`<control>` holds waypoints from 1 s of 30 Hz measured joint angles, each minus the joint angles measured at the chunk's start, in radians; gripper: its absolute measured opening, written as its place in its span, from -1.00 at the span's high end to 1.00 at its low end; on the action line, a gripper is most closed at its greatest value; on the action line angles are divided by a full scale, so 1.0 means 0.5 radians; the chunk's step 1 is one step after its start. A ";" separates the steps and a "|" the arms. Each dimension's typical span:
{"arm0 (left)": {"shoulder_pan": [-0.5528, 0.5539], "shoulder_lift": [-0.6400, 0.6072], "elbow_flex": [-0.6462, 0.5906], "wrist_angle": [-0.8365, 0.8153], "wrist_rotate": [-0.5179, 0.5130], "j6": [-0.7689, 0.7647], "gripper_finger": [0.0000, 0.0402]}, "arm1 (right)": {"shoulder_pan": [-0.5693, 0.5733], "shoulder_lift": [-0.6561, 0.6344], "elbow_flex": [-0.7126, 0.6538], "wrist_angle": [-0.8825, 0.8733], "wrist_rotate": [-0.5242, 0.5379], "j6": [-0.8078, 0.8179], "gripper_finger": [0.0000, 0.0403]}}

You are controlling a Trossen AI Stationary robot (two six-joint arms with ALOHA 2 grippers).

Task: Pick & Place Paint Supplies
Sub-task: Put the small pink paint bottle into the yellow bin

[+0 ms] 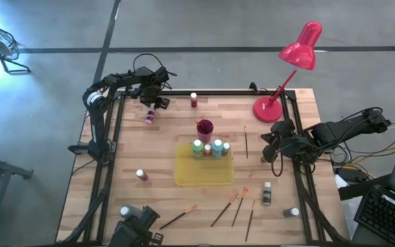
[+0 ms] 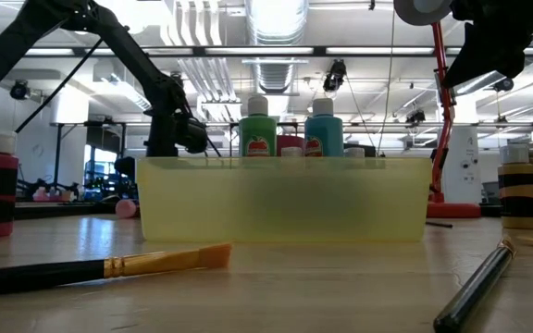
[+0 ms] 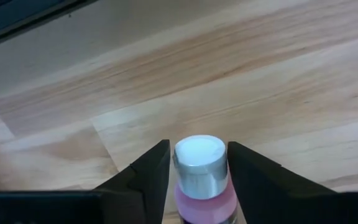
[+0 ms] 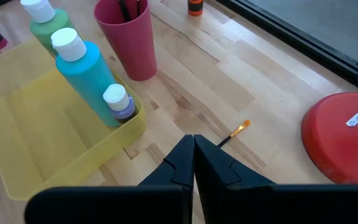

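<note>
Wooden tabletop fills the high view: the left gripper [image 1: 158,101] hangs at the far left corner above a pink bottle [image 1: 149,117], while the yellow tray [image 1: 184,175] at centre holds several bottles. Left wrist view shows the fingers [image 3: 148,171] parted, flanking that bottle's white cap without clearly squeezing it; judging by this, the pick is under way, and closing comes next. Right wrist view: right gripper [image 4: 194,154] shut, empty, beside the tray.

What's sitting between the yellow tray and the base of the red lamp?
One thin brush lies on bare wood between the yellow tray and the lamp base, clearest in the high view.
</note>
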 joint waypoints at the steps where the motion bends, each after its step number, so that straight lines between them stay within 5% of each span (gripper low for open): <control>1: 0.000 0.000 0.000 0.004 0.000 0.000 0.19 | 0.000 0.000 0.000 0.000 0.000 0.000 0.96; 8: 0.002 0.000 -0.008 0.020 0.010 -0.003 0.43 | 0.000 0.000 0.000 0.000 0.000 0.000 0.96; 30: -0.001 -0.042 -0.022 0.029 0.022 0.128 0.43 | 0.000 0.000 0.000 0.000 0.000 0.000 0.96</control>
